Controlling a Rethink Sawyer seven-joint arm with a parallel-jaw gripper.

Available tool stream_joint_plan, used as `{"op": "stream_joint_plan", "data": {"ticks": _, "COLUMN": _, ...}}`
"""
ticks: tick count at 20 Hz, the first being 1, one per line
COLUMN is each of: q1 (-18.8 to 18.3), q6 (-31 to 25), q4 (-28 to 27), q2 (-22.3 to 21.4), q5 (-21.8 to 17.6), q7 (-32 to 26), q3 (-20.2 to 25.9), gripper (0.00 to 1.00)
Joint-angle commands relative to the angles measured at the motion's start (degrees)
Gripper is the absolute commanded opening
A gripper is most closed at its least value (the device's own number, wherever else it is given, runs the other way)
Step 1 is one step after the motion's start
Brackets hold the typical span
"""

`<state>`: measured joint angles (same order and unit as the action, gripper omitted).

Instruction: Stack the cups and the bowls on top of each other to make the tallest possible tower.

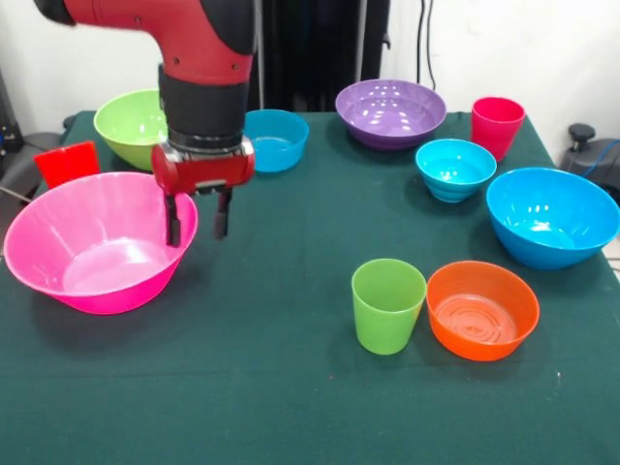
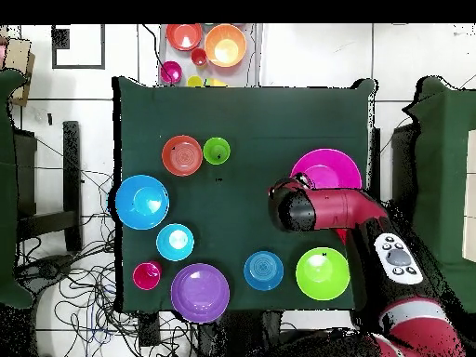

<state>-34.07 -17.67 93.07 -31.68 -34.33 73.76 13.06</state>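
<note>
My gripper (image 1: 197,218) is open and empty, its fingers (image 1: 172,221) hanging over the right rim of the large hot pink bowl (image 1: 97,242) (image 2: 327,170). A red-orange cup (image 1: 66,163) sits behind that bowl. Along the far side stand the lime green bowl (image 1: 131,124), a small cyan bowl (image 1: 274,139), the purple bowl (image 1: 390,111) and the crimson-pink cup (image 1: 497,124). The second cyan bowl (image 1: 455,168) and large blue bowl (image 1: 552,215) are at the right. The lime green cup (image 1: 387,303) and orange bowl (image 1: 481,308) stand side by side near the front. Nothing is stacked.
The green table (image 1: 271,387) carries all of these. In the overhead view, spare bowls (image 2: 226,45) lie on a surface beyond the table's far edge and cables (image 2: 84,279) lie on the floor at the left.
</note>
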Motion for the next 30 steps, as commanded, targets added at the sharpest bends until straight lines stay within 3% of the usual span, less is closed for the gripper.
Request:
{"op": "stream_joint_plan", "data": {"ticks": 1, "q1": 1.50, "q6": -1.62, "q4": 3.34, "q2": -3.96, "q5": 0.22, "q7": 6.71, "q3": -1.08, "gripper": 1.00}}
{"op": "stream_joint_plan", "data": {"ticks": 16, "q1": 0.12, "q6": -2.72, "q4": 1.63, "q2": -1.24, "q5": 1.71, "q7": 4.36, "q3": 1.69, "gripper": 1.00}}
{"op": "stream_joint_plan", "data": {"ticks": 27, "q1": -1.27, "q6": 2.26, "q4": 0.41, "q2": 4.75, "q5": 1.75, "q7": 5.75, "q3": 3.59, "gripper": 1.00}}
{"op": "stream_joint_plan", "data": {"ticks": 30, "q1": -1.17, "q6": 3.00, "q4": 1.08, "q2": 4.56, "q5": 1.75, "q7": 6.35, "q3": 3.41, "gripper": 1.00}}
